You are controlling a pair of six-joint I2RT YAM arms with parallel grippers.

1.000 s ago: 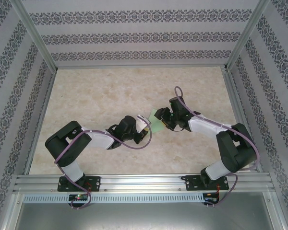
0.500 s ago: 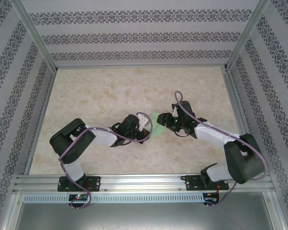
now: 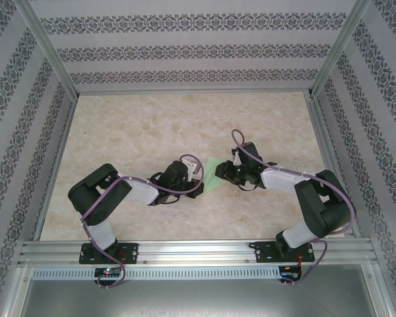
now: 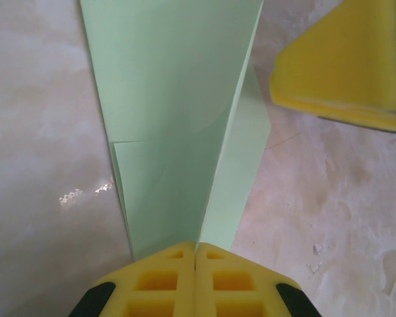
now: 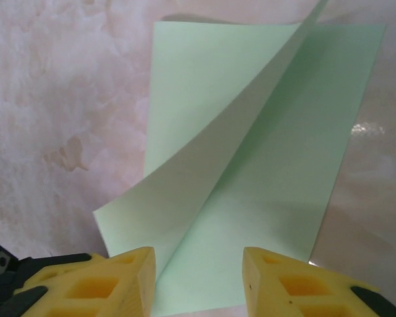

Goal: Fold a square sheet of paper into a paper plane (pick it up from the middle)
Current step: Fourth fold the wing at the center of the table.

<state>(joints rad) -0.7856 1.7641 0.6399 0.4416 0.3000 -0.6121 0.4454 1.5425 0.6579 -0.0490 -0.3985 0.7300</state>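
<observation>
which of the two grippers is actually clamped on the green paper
The left gripper: its yellow fingers are pressed shut on the pale green creased paper sheet. The right gripper has its fingers apart around the sheet's edge.

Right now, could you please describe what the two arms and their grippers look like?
Both the left arm and the right arm have black joints and white link shells, with a purple cable looping along each. The left gripper and right gripper carry yellow fingers with square hollow pockets, on black mounts.
</observation>
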